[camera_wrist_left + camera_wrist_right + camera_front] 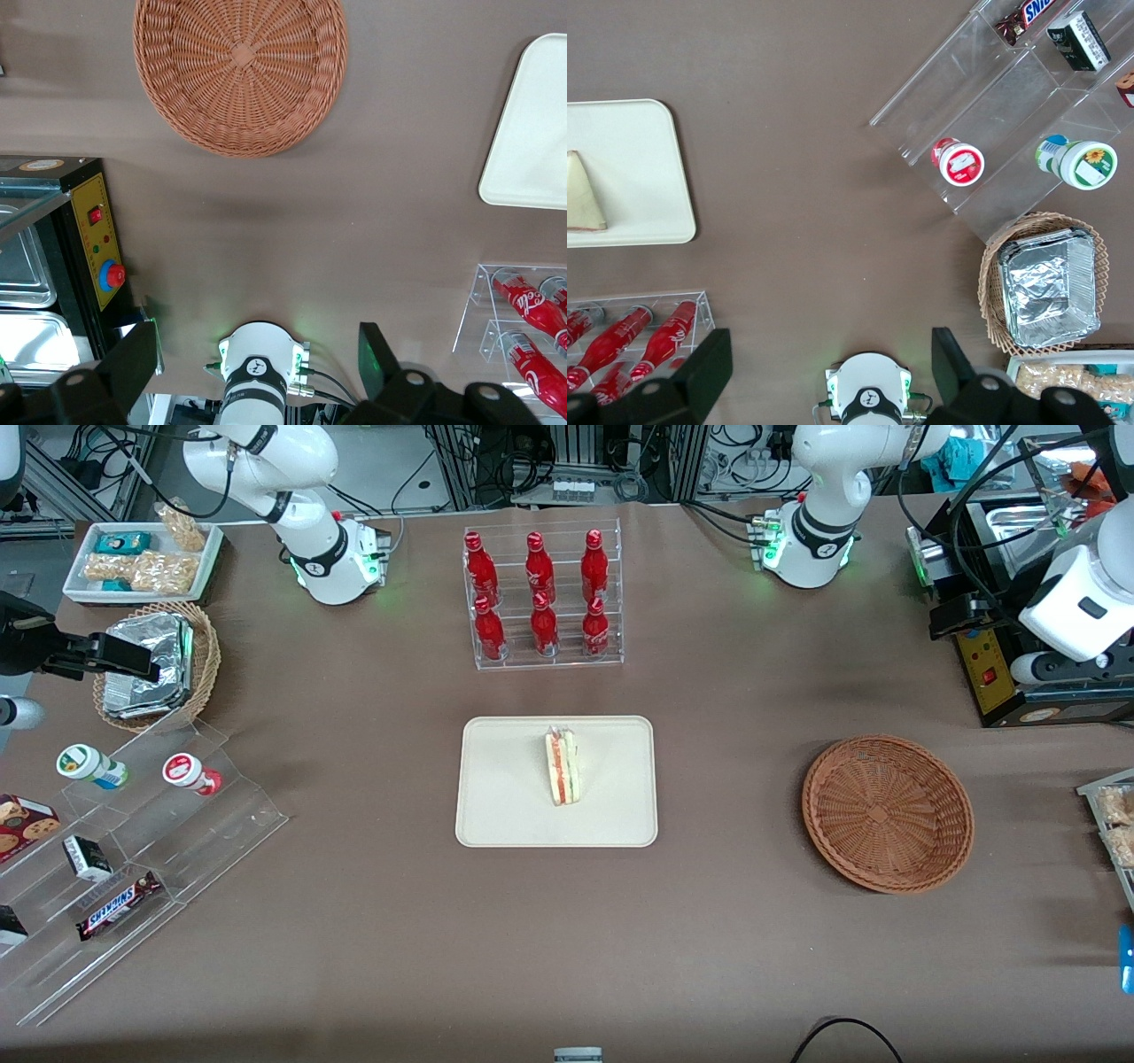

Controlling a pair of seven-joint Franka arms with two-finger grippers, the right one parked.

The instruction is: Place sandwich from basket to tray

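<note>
Well apart from the gripper [255, 338], toward the parked arm's end of the table: sandwich [562, 766] on the tray [496, 797], near its middle, filling edge showing, probably propped on one side. Gripper raised over the working arm's end, fingers [133, 363] spread wide, gripping nothing. Nearer the front camera than the gripper, apart from it: basket [887, 812], bare weave showing. Just beside the gripper, a black control box [93, 239] with red buttons.

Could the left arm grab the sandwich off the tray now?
Probably yes. The sandwich sits alone on the tray, nothing over it. The open gripper is near the arm's base, so it must travel.
</note>
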